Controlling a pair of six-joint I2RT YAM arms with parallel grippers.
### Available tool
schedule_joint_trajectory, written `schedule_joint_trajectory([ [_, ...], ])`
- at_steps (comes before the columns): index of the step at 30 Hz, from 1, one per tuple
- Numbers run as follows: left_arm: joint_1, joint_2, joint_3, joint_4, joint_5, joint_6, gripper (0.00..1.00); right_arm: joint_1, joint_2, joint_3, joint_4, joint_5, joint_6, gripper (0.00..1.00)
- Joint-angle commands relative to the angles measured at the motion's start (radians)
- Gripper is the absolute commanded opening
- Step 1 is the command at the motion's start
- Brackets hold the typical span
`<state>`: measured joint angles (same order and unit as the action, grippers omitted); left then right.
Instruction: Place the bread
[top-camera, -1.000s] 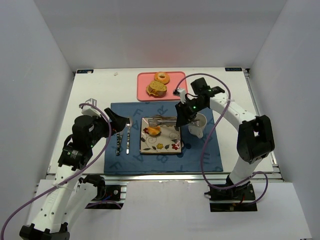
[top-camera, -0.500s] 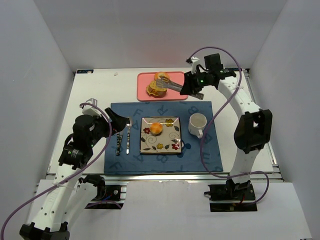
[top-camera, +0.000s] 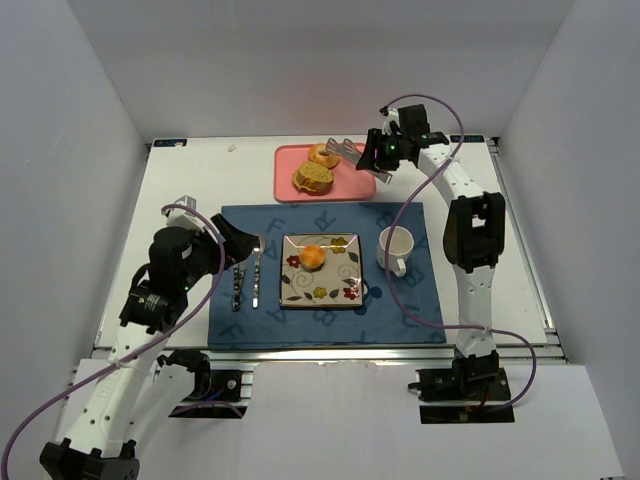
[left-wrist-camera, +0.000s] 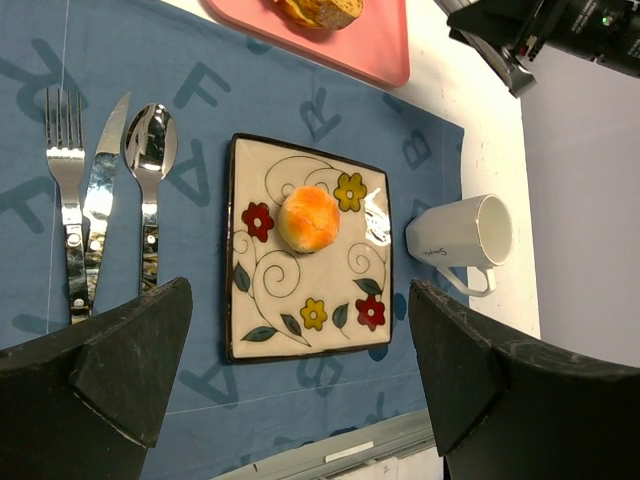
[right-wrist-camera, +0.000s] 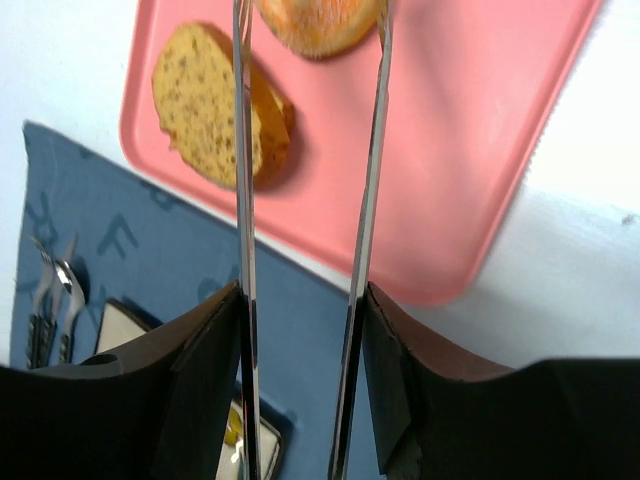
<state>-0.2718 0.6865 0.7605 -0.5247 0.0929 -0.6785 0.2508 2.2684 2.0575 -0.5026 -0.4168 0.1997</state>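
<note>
Nearest, low on the left, the left gripper (left-wrist-camera: 300, 300): dark jaws spread wide, holding nothing, hanging above the near part of a blue cloth placemat (left-wrist-camera: 200, 100) printed with large letters. On the mat's left side, a steel fork (left-wrist-camera: 65, 180), knife (left-wrist-camera: 100, 190) and spoon (left-wrist-camera: 150, 160) laid side by side. At the mat's middle, a square white ceramic plate (top-camera: 340, 272) painted with flowers, now carrying a small round orange-gold bread roll (left-wrist-camera: 308, 218) near its centre, sitting free. A second ago, long metal tongs (right-wrist-camera: 243, 200) low over this very plate with that roll at their tips; since then let go and left behind, so one piece of bread likely counted as placed. Just right of the plate, a white ceramic mug (left-wrist-camera: 460, 240), handle toward the near side, close to any return path from the far side. Farther back, off the mat, a pink plastic tray (right-wrist-camera: 450, 150) with a seeded slice of bread (right-wrist-camera: 195, 110) and, just beside it, a round golden bun (right-wrist-camera: 320, 25). Swung out to that tray within the last second, the right gripper (right-wrist-camera: 303, 300), clenched on the tongs' handles; blades parted, one on either side of the bun, the left one crossing over the slice's edge, tips beyond the wrist camera's frame, contact impossible to judge. Probably a reach for a second piece, with the slice near enough to get nudged.
</note>
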Motion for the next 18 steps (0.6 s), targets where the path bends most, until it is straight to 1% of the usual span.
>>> schedule_joint_trajectory([
  [1,0.0,0.004,0.005,0.017,-0.005,-0.018,0.98,0.004,0.02,0.085,0.09,0.006,0.081,0.54],
  [7,0.002,0.037,0.005,0.032,-0.002,-0.013,0.98,0.004,0.063,0.099,0.114,0.03,0.118,0.54],
  [18,0.002,0.082,0.003,0.071,0.008,-0.007,0.98,0.007,0.095,0.075,0.102,0.024,0.102,0.53],
])
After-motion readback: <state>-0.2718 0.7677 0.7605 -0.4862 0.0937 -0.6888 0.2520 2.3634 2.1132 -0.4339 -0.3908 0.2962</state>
